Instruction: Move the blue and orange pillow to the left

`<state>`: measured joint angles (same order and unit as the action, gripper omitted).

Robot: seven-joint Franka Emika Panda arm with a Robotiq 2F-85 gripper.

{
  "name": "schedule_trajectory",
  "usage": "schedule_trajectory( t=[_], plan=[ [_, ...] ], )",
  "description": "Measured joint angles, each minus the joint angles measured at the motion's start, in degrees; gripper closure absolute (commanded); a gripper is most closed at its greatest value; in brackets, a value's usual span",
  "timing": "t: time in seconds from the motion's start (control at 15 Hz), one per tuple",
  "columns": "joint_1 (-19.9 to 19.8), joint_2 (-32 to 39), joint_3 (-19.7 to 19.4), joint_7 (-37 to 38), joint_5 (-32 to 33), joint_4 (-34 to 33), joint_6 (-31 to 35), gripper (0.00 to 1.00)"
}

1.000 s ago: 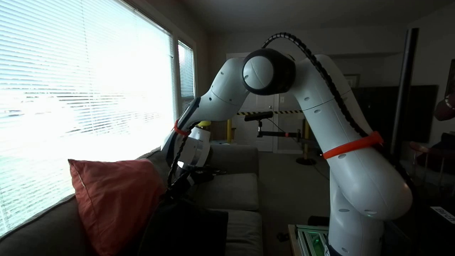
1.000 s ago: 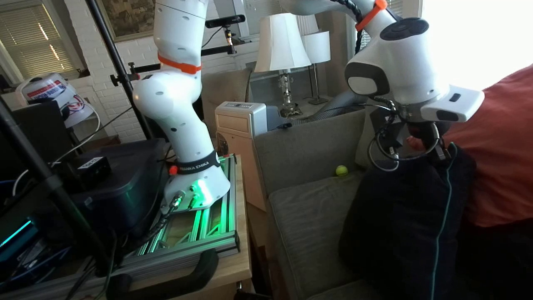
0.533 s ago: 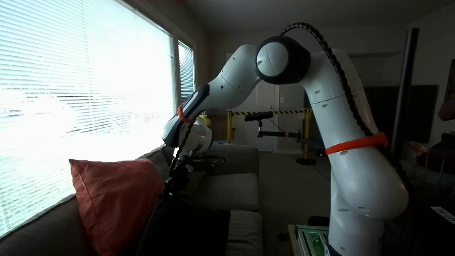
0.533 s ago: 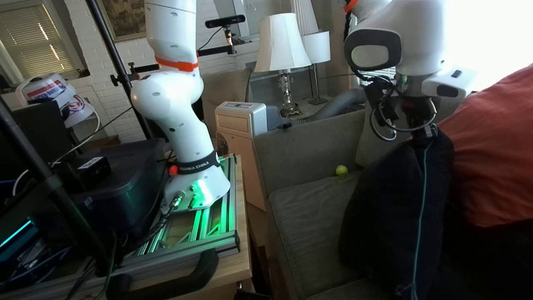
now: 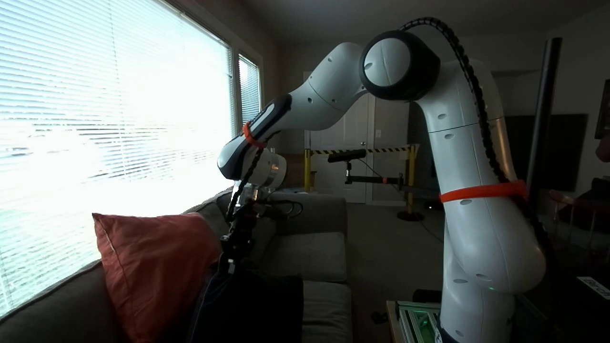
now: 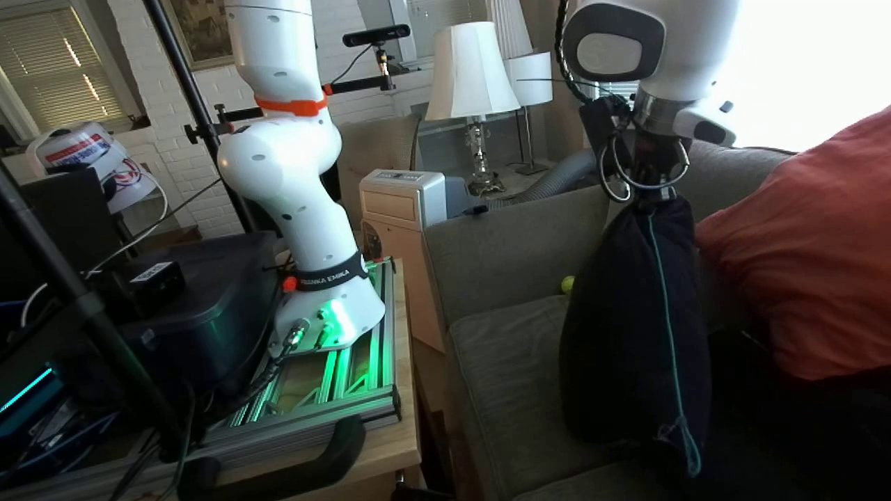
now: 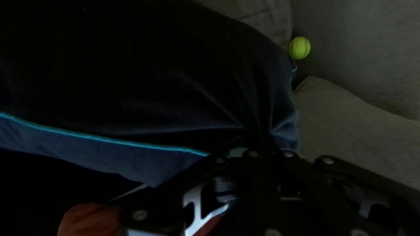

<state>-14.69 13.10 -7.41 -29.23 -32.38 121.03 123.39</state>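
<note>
The pincer [image 6: 656, 197] has the navy cushion [image 6: 630, 327] pinched by its top. Close by, I see the orange pillow [image 5: 155, 257] leaning against the back of the grey sofa [image 5: 62, 305].

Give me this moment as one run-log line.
jaws: shut on top of navy cushion | cushion: upright, whether clear of sofa unclear | orange pillow: on sofa, ungripped

The cushion [image 6: 630, 334] is between ball [image 7: 299, 48] and pillow [image 6: 814, 271] on the sofa [image 6: 511, 233].
</note>
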Motion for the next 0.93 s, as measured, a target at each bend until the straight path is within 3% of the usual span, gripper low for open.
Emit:
schedule_trajectory(
  t=[0.33, 0.93],
  plan=[
    [0.7, -3.0, 1.0, -0.2, 0.0, 1.5, -5.3, 0.99],
    [5.3, -4.4, 5.2, -2.8, -0.5, 4.4, -5.8, 0.99]
  ],
)
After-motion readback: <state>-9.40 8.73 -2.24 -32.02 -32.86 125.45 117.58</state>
